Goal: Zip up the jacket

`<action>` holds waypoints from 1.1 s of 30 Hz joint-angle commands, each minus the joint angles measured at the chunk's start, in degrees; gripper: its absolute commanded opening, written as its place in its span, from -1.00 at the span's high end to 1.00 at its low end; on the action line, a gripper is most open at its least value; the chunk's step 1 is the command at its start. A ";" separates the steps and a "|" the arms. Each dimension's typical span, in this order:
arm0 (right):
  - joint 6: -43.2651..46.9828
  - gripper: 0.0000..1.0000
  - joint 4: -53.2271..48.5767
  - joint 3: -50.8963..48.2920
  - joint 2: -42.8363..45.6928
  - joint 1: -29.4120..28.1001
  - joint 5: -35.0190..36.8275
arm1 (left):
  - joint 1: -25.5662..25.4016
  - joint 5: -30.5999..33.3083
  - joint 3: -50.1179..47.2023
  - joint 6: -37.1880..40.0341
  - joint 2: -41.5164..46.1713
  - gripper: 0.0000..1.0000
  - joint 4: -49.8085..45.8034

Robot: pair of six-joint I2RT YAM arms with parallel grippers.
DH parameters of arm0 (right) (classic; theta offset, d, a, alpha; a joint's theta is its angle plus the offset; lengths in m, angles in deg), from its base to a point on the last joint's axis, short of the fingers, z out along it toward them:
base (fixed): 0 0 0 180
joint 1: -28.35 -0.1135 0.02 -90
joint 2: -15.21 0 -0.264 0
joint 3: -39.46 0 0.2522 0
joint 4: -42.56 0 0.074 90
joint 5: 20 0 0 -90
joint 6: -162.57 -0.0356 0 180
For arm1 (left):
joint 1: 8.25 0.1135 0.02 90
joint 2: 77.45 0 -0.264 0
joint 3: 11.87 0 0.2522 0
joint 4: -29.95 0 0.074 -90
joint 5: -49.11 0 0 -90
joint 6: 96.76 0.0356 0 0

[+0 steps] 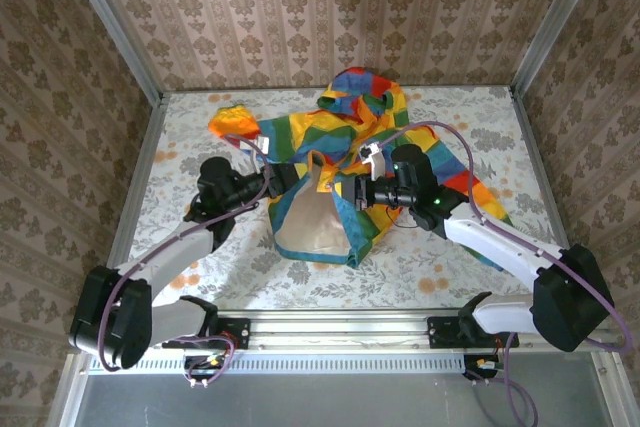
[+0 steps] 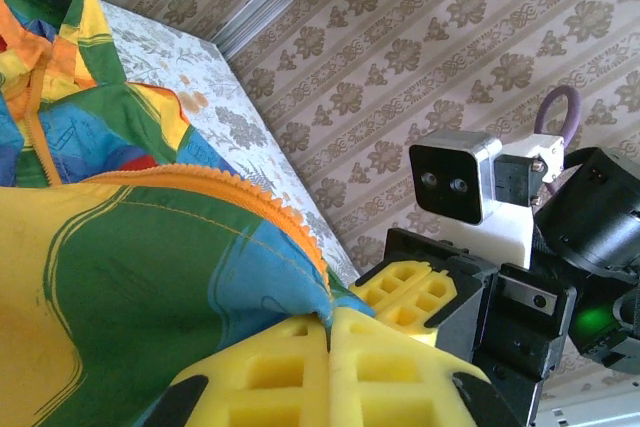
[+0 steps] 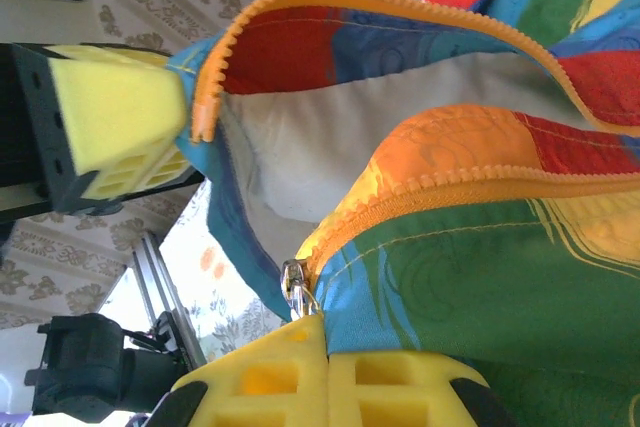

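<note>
The left gripper point(image 2: 330, 337) has its two yellow foam pads pressed fully together, and a fold of the jacket point(image 2: 150, 287) is pinched between them. The pads are blocky, with square hollows in their faces. The right gripper point(image 3: 326, 347) is closed in the same way on the other front edge. A small metal pull point(image 3: 294, 292) hangs just above its pads, at about 11 o'clock from them.

In the top view the left gripper reaches in from 8 o'clock and the right gripper from 4 o'clock. They face each other, near but apart, over the lower front of the garment.

The jacket lies at the middle of the table point(image 1: 430, 267), which has a pale flowered cover, and its hood point(image 1: 355, 87) points to 12 o'clock. The cloth is smooth and a little creased, in broad stripes of red, orange, yellow, green and blue. The orange zipper point(image 3: 400, 12) is open. Its two toothed sides curve away from each other, and the plain beige lining point(image 1: 305, 222) shows between them.
</note>
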 commanded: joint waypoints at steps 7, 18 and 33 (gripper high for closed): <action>-2.44 1.00 6.75 -1.78 0.99 0.19 -2.58 | -4.22 0.47 -1.97 -2.92 -2.40 1.00 8.77; -4.38 1.00 8.83 -2.72 1.09 0.19 -1.84 | -5.68 3.16 -3.76 -3.10 -2.76 1.00 9.66; -6.38 1.00 11.50 -3.71 0.98 0.84 -1.66 | -6.37 3.33 -5.53 -5.82 -5.32 1.00 16.78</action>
